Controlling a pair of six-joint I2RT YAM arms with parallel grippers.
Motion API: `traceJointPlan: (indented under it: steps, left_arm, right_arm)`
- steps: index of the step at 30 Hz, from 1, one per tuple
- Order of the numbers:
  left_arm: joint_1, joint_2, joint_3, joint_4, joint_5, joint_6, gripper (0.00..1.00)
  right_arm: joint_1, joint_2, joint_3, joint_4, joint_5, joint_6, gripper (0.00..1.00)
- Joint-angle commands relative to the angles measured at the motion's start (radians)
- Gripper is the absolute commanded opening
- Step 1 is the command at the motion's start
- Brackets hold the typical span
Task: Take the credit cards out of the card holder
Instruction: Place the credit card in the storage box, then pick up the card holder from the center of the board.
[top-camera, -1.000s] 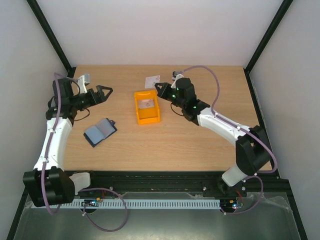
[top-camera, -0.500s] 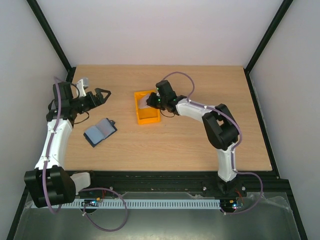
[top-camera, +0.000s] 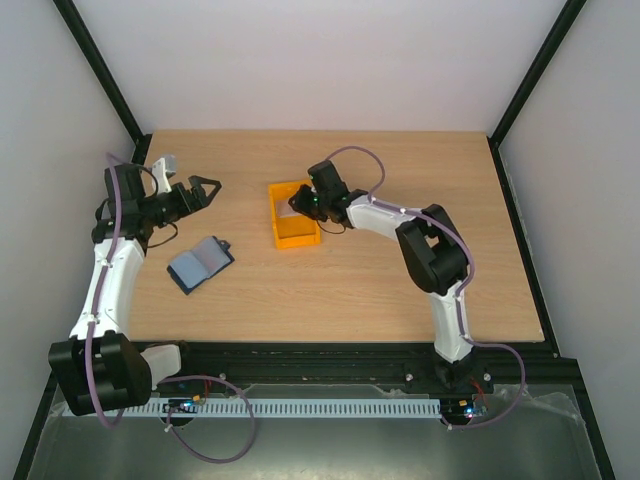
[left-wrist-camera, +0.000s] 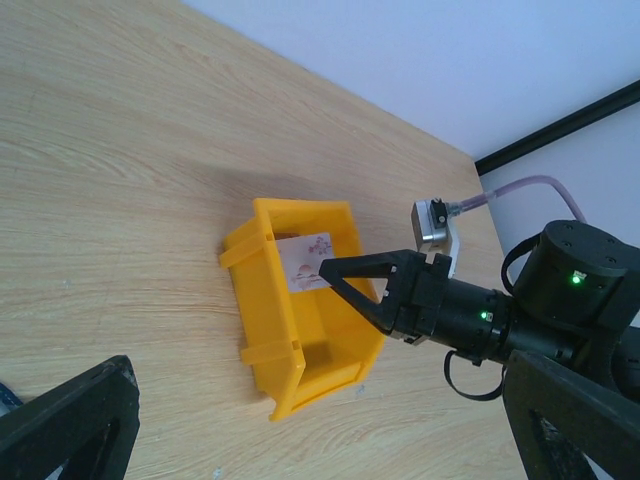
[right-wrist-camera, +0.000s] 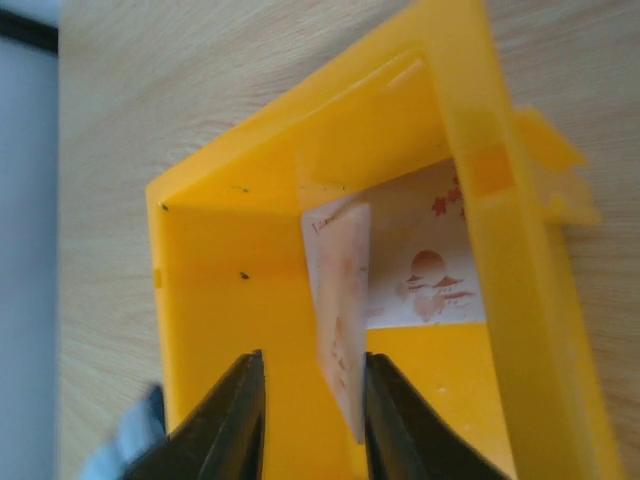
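While one card (right-wrist-camera: 338, 300) stands on edge inside the bin (right-wrist-camera: 200, 290), centre of the right wrist view, long axis running top to bottom, another card (right-wrist-camera: 430, 272) lies flat right of it. The right gripper (right-wrist-camera: 308, 400), a second ago holding it above the bin in frame, now stretches over the bin, fingers slightly parted around it. The holder (top-camera: 200, 264) lies open at the top view's left, near the wide-spread left gripper (top-camera: 212, 190).
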Motion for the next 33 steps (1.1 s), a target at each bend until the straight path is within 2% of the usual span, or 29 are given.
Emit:
traceJointPlan:
  steps: [1,9,15,20,23,27,31,33]
  left_arm:
    - [0.012,-0.016,-0.011,0.014,0.012,-0.008,0.99]
    - [0.027,-0.018,-0.069,0.033,-0.01,-0.056,0.99]
    - [0.065,-0.008,-0.202,0.031,-0.113,-0.146,0.99]
    - [0.173,0.033,-0.269,-0.063,-0.27,-0.072,0.99]
    - [0.242,0.058,-0.312,-0.08,-0.348,-0.027,0.99]
    - [0.289,0.029,-0.42,-0.008,-0.355,-0.061,0.99]
    - [0.29,0.046,-0.452,0.063,-0.313,-0.063,0.99]
    - [0.289,0.09,-0.463,0.074,-0.319,-0.055,0.99]
  right_arm:
    - [0.006,0.011,0.081,-0.066,0.077,-0.034,0.33]
    - [0.006,-0.048,0.147,-0.163,0.24,-0.132,0.56]
    - [0.014,-0.129,0.174,-0.184,0.341,-0.201,0.59]
    - [0.129,-0.13,0.241,-0.258,0.317,-0.308,0.59]
    - [0.216,-0.054,0.299,-0.276,0.196,-0.307,0.59]
    - [0.263,0.129,0.451,-0.235,0.027,-0.117,0.57]
    - [0.314,0.314,0.67,-0.253,0.01,-0.025,0.57]
    - [0.327,0.37,0.724,-0.252,0.046,0.032,0.61]
